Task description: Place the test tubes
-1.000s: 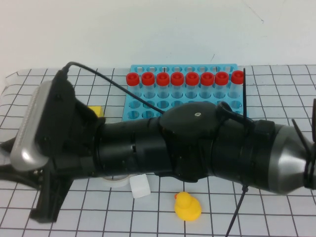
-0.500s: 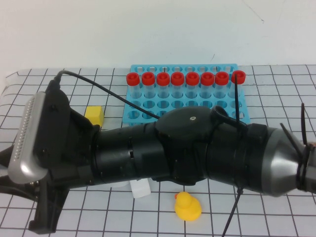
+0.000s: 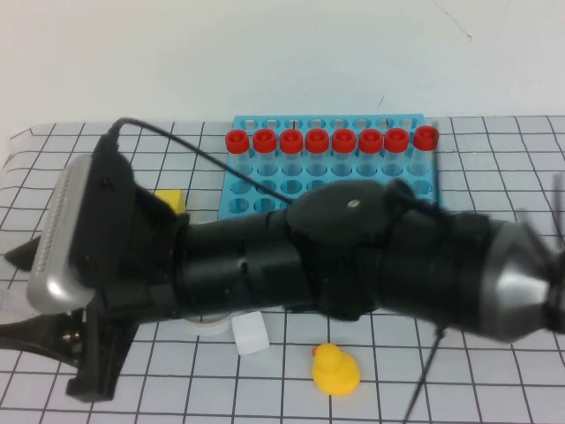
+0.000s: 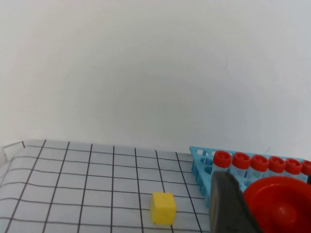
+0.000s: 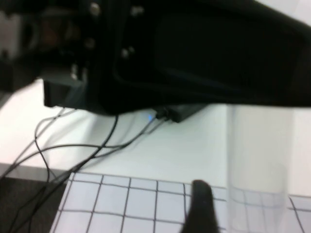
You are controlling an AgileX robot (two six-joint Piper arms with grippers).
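Left gripper [image 4: 272, 221], low beside the left wrist camera and hidden in the high view: its one visible finger [image 4: 228, 204] touches the red cap of the test tube [image 4: 284, 206], and the claw is judged to be clenched on it. The cap faces that camera end-on, so the tube's long axis is judged to run along the claw's line of sight and roughly level, not upright as a rack hole requires. Right gripper [image 3: 12, 296], at the 9 o'clock edge of the high view: it stands released, its dark finger [image 5: 201, 208] set apart from the clear body of the same tube [image 5: 260, 165]. Outward from both claws, the blue rack [image 3: 243, 199] lies toward 2 o'clock, with eight capped tubes [image 3: 331, 140] filling its far row and the nearer holes free where they show. A yellow cube [image 3: 172, 200] sits just beside the rack at its 9 o'clock side, on the line between claw and rack. The right arm [image 3: 353, 256] lies across the table from 3 to 9 o'clock, covering the rack's near rows. The left gripper is therefore the one placed to carry the tube, once the tube is tipped cap-up.
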